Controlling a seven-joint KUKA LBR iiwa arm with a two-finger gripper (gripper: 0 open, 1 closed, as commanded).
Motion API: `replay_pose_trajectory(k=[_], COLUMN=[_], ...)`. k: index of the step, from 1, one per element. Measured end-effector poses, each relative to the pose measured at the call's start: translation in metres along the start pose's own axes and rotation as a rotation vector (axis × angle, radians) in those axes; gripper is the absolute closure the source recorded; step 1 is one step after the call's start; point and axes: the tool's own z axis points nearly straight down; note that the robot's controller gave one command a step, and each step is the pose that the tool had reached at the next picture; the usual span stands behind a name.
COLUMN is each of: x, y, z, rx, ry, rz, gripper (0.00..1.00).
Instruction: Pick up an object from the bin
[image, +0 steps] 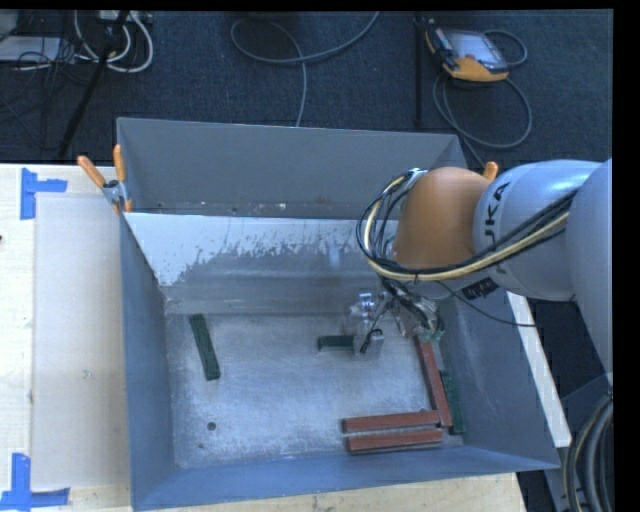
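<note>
The grey metal bin has a scuffed, pale-flecked floor and stands on a light wooden table. The gripper hangs low over the floor's middle right. How far it is open cannot be told, and nothing shows in its grasp. A short dark green block lies flat just beside it, toward the bin's centre. Brown sticks lie near the right corner, and a green bar lies far left.
</note>
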Motion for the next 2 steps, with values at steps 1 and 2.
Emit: replay_pose_trajectory(k=[1,2], x=[0.0018,0.0034], y=[-0.0012,-0.0007], z=[-0.1488,-0.1437], rx=[0.000,-0.002], ry=[-0.006,0.002], rz=[0.020,0.019], gripper=[1.00,0.00])
